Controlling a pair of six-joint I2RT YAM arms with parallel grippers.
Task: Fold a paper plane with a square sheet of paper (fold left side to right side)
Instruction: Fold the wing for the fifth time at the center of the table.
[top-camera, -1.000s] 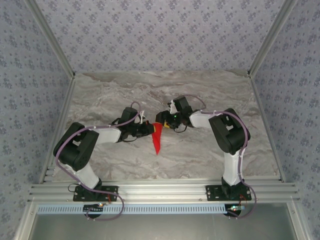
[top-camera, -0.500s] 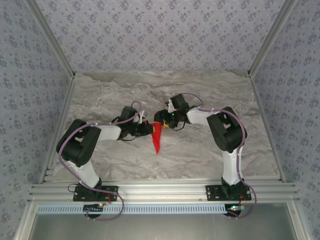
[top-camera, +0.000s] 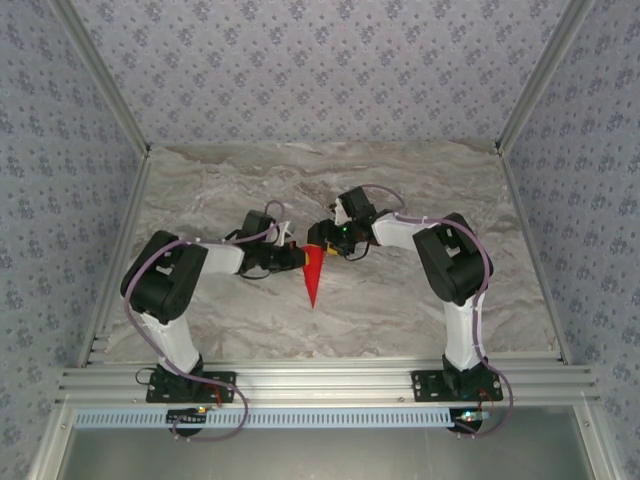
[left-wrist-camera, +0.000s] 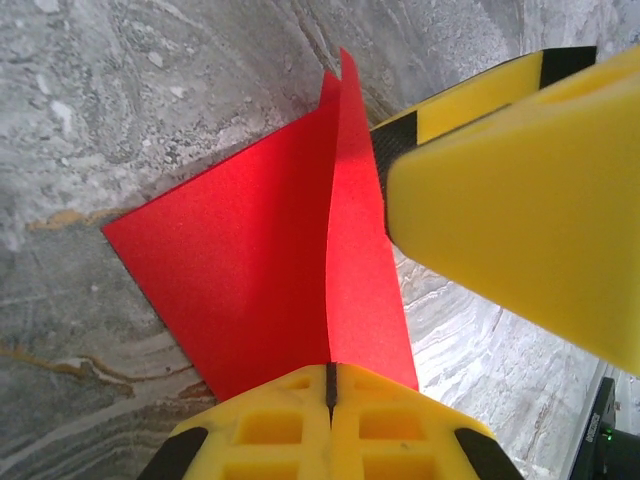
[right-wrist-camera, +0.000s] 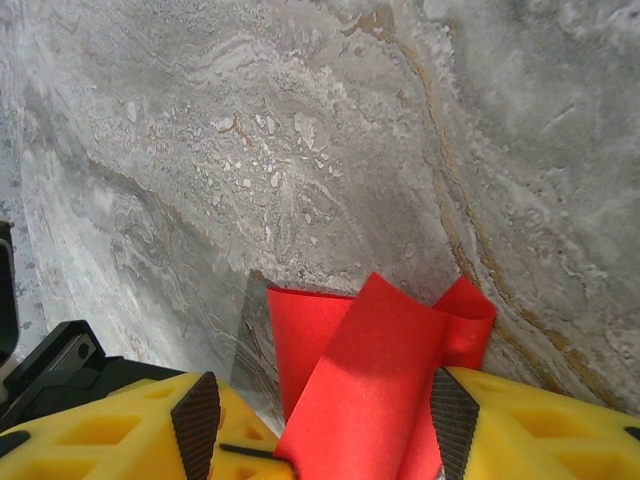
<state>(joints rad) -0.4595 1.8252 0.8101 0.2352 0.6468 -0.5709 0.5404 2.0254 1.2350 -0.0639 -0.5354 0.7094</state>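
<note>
ITEM: plane (top-camera: 313, 272). Thin red paper, matte, unmarked. Slim dart shape, tip twd near edge, lying mid-table (top-camera: 420, 180) btwn the arms.
STATUS: main folds look done, sheet narrow & pointed. Flaps stand up unevenly, so final creasing/flattening prob. left.
L tool (left-wrist-camera: 330, 385): yellow, blocky, clamped tight on plane's wide end.
R tool (right-wrist-camera: 322, 425): jaws apart, astride a raised flap, no pinch seen.
Table: grey marbled, smooth, hard.
</note>
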